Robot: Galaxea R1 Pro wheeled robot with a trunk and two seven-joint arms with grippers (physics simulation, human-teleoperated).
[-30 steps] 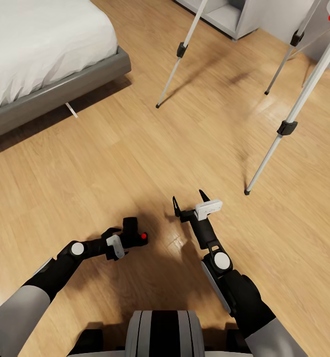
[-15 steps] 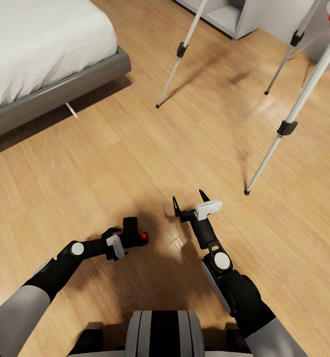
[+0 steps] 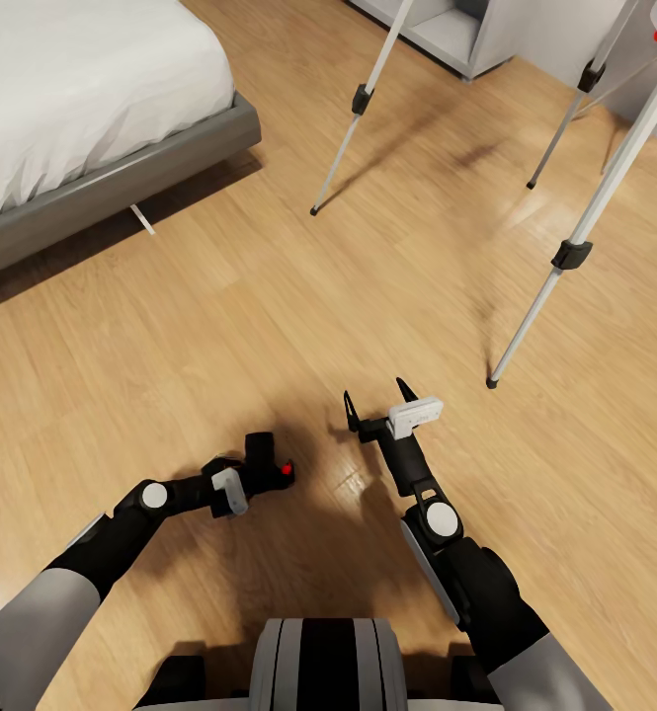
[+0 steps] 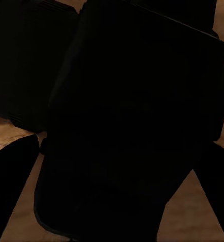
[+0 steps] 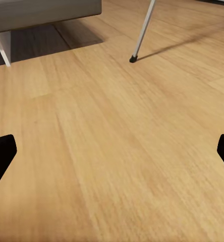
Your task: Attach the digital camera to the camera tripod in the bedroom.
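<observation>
The digital camera (image 3: 262,456), black with a red button on its side, hangs low over the wood floor, and my left gripper (image 3: 246,474) is shut on it. Seen from the left wrist, the camera's dark body (image 4: 127,116) sits close against the lens. My right gripper (image 3: 377,397) is open and empty, a little right of the camera; its fingertips (image 5: 1,154) show at the edges of the right wrist view. The camera tripod's silver legs with black clamps stand ahead: one leg (image 3: 356,109) at centre, the others (image 3: 577,242) at the right. Its head is out of view.
A grey-framed white bed (image 3: 121,173) fills the upper left; its frame (image 5: 41,12) and a tripod foot (image 5: 134,59) show in the right wrist view. A grey cabinet (image 3: 461,35) stands behind the tripod. Open wood floor lies between me and the tripod.
The left gripper has hardly moved the camera. The right arm and the view have stayed still.
</observation>
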